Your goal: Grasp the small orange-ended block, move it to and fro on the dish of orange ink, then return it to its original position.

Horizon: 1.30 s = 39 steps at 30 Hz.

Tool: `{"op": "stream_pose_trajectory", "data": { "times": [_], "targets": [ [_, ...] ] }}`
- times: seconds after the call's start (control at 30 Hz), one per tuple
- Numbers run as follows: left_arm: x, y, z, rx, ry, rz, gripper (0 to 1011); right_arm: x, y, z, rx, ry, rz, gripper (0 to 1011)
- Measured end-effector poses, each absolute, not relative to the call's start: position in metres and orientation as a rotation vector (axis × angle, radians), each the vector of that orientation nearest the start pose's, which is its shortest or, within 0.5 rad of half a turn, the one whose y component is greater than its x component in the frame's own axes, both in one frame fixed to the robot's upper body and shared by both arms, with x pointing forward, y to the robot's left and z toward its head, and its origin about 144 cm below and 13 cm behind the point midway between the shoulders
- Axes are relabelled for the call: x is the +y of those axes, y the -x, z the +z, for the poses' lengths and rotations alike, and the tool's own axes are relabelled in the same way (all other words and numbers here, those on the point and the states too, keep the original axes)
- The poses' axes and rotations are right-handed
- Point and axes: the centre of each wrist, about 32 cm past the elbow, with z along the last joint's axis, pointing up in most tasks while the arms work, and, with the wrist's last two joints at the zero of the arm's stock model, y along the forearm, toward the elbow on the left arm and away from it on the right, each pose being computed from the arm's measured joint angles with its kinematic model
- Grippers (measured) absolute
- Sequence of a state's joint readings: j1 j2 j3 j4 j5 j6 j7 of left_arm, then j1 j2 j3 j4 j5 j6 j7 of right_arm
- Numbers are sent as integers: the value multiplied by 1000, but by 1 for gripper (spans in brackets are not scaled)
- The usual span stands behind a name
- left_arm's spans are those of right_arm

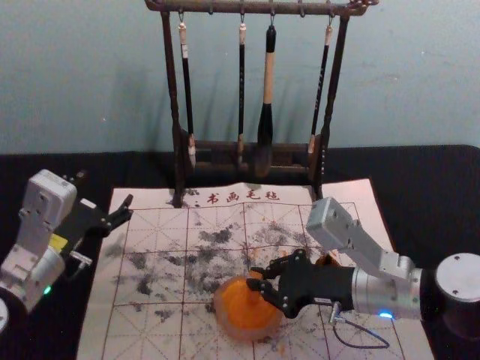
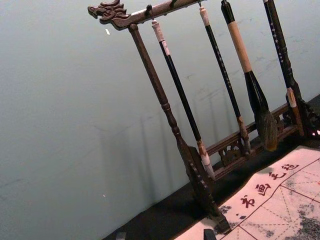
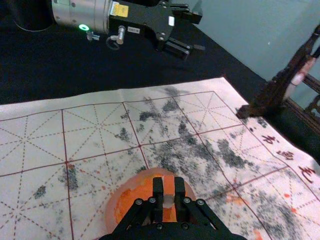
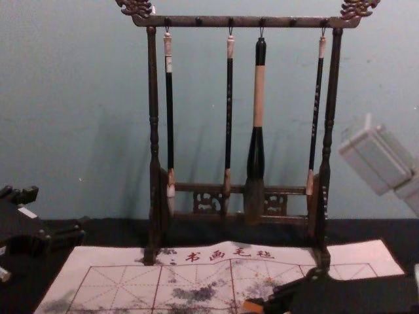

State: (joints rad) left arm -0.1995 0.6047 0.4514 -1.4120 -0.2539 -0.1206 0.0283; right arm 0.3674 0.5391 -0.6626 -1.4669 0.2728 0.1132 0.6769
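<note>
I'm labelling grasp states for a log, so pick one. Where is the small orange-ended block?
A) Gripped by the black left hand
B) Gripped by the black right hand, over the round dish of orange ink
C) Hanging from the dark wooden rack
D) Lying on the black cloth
B: the block sits between the right hand's two fingers, over the dish.

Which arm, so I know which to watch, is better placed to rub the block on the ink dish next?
Right, likely: the right gripper holds the orange-ended block at the orange ink dish, while the open left gripper hangs off to the left.
</note>
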Motion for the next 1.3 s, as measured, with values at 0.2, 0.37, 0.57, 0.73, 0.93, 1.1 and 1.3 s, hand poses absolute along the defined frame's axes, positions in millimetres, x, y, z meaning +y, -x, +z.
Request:
{"op": "stream_pose_trajectory", "data": {
  "times": [0.2,0.37,0.57,0.73,0.93,1.1,1.3],
  "targets": [
    [310,-489,1140,-285,-304,1248,1001,-233,-506,1173,-77,419,-412,95],
    [310,-489,1140,-285,-304,1248,1001,-237,-501,1175,-75,417,-412,94],
    [310,-489,1140,-285,-304,1248,1001,-239,-495,1175,-70,417,-395,95],
    [310,-489,1140,-285,-304,1248,1001,-239,-492,1175,-67,417,-377,95],
    [310,-489,1140,-285,-305,1248,1001,-235,-488,1175,-63,410,-356,94],
    [310,-489,1140,-285,-305,1248,1001,-232,-487,1174,-61,404,-344,94],
    [310,-489,1140,-285,-305,1248,1002,-226,-488,1173,-60,398,-331,94]
  ]
}}
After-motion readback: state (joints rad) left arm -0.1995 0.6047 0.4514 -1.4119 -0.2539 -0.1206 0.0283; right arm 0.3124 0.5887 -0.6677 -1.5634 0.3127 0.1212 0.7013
